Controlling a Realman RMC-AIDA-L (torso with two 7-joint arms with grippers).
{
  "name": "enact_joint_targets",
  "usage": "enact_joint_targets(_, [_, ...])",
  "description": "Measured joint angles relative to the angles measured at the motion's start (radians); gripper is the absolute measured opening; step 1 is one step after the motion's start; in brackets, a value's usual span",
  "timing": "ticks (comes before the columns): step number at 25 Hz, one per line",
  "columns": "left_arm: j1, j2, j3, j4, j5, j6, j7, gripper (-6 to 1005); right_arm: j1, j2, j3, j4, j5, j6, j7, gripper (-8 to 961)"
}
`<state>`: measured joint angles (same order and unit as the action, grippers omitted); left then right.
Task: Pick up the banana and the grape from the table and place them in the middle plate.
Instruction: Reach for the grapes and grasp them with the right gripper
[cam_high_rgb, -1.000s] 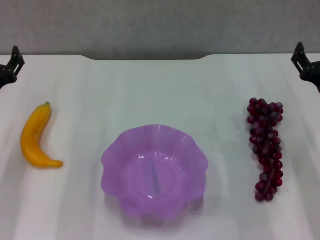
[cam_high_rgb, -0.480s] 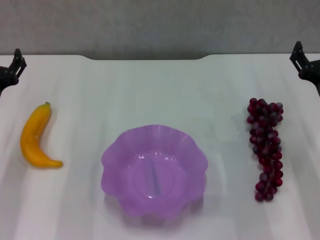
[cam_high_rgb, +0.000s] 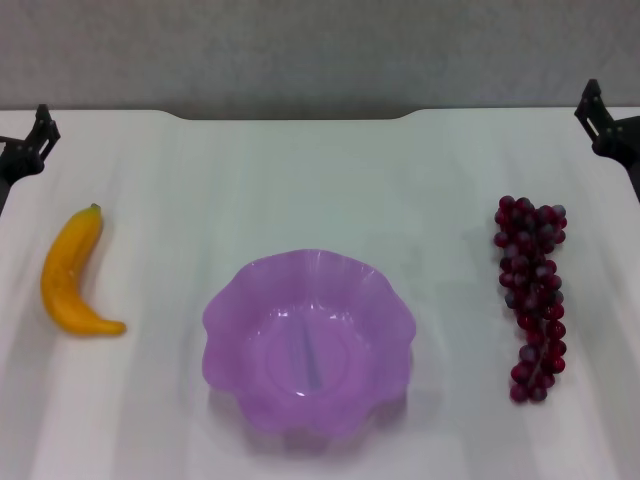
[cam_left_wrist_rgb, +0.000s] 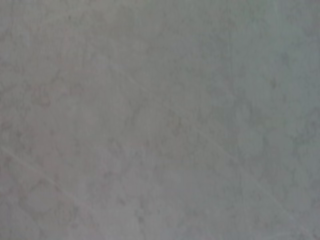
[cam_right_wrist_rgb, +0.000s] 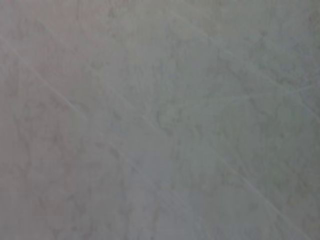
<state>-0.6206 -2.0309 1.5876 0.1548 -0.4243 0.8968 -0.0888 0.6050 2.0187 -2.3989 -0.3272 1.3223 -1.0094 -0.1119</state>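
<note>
Still banana (cam_high_rgb: 68, 274) beside middle plate (cam_high_rgb: 232, 300)

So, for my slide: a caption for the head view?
Banana left, grapes right, empty plate between; both hands at the far corners.

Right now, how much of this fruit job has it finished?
Nothing is done yet. The banana and grapes lie on the table either side of the empty plate. Both claws, left and right, hang at the far corners, holding nothing. Both fruits remain.
</note>
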Motion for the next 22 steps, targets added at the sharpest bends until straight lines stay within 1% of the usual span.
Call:
enact_joint_targets(5, [0.0, 0.0, 0.0, 0.0, 0.0, -0.007, 0.0, 893, -0.004, 0.0, 0.0, -0.017, 0.0, 0.003, 0.0, 872])
enact_joint_targets(7, [-0.001, 0.0, 0.0, 0.0, 0.0, -0.007, 0.0, 893, -0.003, -0.001, 0.0, -0.024, 0.0, 0.027, 0.0, 871])
enact_joint_targets(10, [0.002, 0.001, 0.0, 0.0, -0.001, -0.008, 0.0, 893, 0.01, -0.005, 0.018, -0.043, 0.001, 0.12, 0.0, 871])
enact_joint_targets(12, [0.003, 0.001, 0.0, 0.0, -0.001, -0.009, 0.0, 894, 0.031, -0.007, 0.057, -0.049, 0.001, 0.216, -0.003, 871])
enact_joint_targets(13, [0.003, 0.001, 0.0, 0.0, -0.001, -0.009, 0.0, 894, 0.031, -0.007, 0.057, -0.049, 0.001, 0.216, -0.003, 871])
enact_joint_targets(17, [0.004, 0.002, 0.0, 0.0, -0.001, -0.009, 0.001, 894, 0.061, -0.01, 0.111, -0.041, -0.005, 0.333, -0.012, 870])
enact_joint_targets(21, [0.006, 0.002, 0.0, 0.0, -0.001, -0.014, 0.003, 894, 0.093, -0.015, 0.136, -0.04, -0.01, 0.433, -0.056, 869])
enact_joint_targets(22, [0.007, 0.002, 0.0, -0.001, -0.001, -0.019, 0.004, 894, 0.11, -0.016, 0.16, -0.045, -0.01, 0.498, -0.091, 869])
